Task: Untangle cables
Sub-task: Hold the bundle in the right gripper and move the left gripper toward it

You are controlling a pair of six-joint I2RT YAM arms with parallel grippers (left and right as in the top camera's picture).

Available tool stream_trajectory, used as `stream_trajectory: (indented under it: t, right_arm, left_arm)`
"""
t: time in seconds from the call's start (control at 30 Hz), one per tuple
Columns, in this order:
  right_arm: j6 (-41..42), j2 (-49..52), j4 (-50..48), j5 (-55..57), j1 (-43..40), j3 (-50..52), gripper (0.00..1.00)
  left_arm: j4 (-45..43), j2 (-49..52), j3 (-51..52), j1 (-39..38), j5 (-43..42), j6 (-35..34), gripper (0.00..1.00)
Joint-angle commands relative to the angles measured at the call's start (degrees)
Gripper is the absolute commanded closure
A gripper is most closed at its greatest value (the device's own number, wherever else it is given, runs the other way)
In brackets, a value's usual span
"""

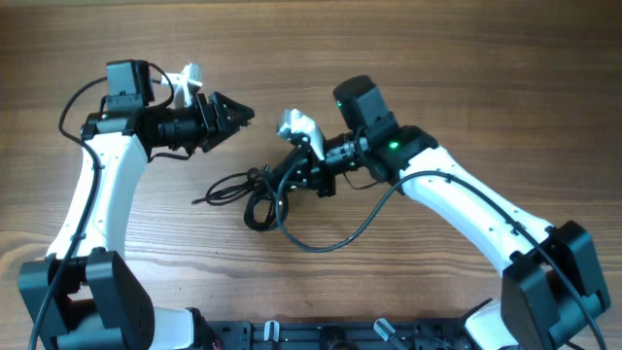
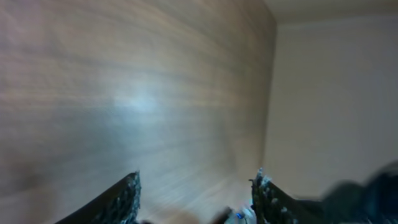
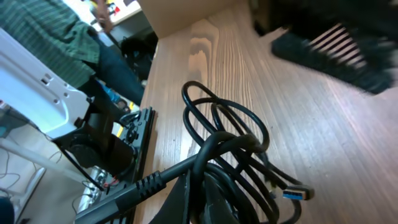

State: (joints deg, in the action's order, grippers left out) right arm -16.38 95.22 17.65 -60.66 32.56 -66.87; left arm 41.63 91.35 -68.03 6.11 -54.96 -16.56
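Note:
The cables (image 1: 255, 191) are thin black cords knotted in a bundle at the table's middle, with one loose end trailing left (image 1: 206, 199). My right gripper (image 1: 294, 178) is shut on the bundle's right side. In the right wrist view the cables (image 3: 227, 134) loop around and between my right gripper's fingers (image 3: 214, 196), and a blue-tipped plug (image 3: 297, 194) hangs above the wood. My left gripper (image 1: 240, 115) is open and empty, above and to the left of the bundle, apart from it. In the left wrist view its fingers (image 2: 198, 196) frame only blurred wood.
A thicker black wire (image 1: 326, 245) loops from the right arm across the table in front of the bundle. The arm bases (image 1: 97, 301) stand at the near edge. In the right wrist view a person (image 3: 56, 31) sits beyond the table edge.

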Motion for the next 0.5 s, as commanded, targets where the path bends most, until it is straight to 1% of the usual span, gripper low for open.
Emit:
stream_trajectory:
  t: [0.0,0.1,0.13,0.2,0.23,0.27,0.3,0.37,0.4,0.47]
  right_arm:
    - [-4.13,-2.08,0.5,-5.33,-2.86,-0.39,0.96]
    - [-8.11,-2.05,1.99,-8.5,-3.67,-0.39,0.96]
    - [-8.41,-2.05,2.21,-9.09,-3.65,-0.39,0.96]
    - [-9.38,-2.05,2.62,-10.19,-3.65,-0.39,0.96]
    - [-9.33,-2.05,2.64,-10.45,-3.65,-0.39,0.96]
    - [-9.35,-2.05,2.69,-11.1,-3.65,-0.39,0.96]
    - [-9.38,-2.05,2.71,-11.69,-3.65,-0.39,0.96]
    - [-9.44,-2.05,2.73,-12.52,-3.67,-0.39,0.96]
    - [-9.57,-2.05,2.75,-12.85,-3.67,-0.39,0.96]
    - [-9.6,-2.05,2.91,-12.92,-3.67,-0.39,0.96]
  left_arm:
    - [2.27,0.83,-0.98,0.28,-4.85,1.18,0.44]
    - [2.38,0.83,-0.98,0.28,-4.83,1.46,0.44]
    - [2.4,0.83,-0.98,0.26,-4.85,1.46,0.46]
    - [2.64,0.83,-0.98,-0.17,-4.85,1.73,0.52]
    - [2.86,0.83,-0.98,-0.42,-5.03,2.67,0.59]
    - [3.04,0.83,-0.98,-0.66,-5.27,4.31,0.63]
    - [3.21,0.83,-0.98,-0.9,-5.27,6.73,0.65]
    - [3.74,0.83,-0.98,-1.2,-5.25,13.75,0.62]
    - [4.35,0.83,-0.98,-1.22,-5.22,18.38,0.6]
    - [6.32,0.83,-0.98,-1.22,-5.22,27.82,0.6]
